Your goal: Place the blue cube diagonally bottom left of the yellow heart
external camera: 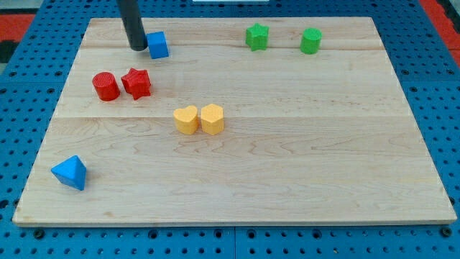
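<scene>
With no pincer fitted, my tip (136, 47) at the blue cube's (158, 44) 9 o'clock risks pushing it toward the yellow heart (186, 119).

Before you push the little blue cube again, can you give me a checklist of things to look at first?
1. My tip beside the small blue cube: ok, just at its left, contact cannot tell.
2. Blue cube already bottom left of the yellow heart block: not ok, it sits near the view's top.
3. Tip on the right side for pushing down: not ok, needs to be above the cube.
4. Path down: not ok, red star block and red cylinder lie close.
5. Yellow hexagon block against the heart's right: ok, out of the way.
</scene>
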### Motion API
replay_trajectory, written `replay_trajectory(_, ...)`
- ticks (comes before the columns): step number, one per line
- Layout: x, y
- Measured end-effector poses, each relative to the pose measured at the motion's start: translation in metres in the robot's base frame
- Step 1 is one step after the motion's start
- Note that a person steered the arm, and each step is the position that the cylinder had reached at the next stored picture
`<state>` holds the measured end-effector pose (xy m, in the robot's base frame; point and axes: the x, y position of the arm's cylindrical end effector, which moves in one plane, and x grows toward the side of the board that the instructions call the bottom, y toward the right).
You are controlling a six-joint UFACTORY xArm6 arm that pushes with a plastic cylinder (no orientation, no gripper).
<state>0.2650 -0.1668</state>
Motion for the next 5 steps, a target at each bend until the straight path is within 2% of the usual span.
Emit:
replay_trajectory(1,-0.031,0.003)
replay_trajectory(2,-0.030,0.022)
replay_trajectory(3,0.020,0.043)
replay_trajectory(4,0.049,0.054)
replay_trajectory(5,0.044,0.090)
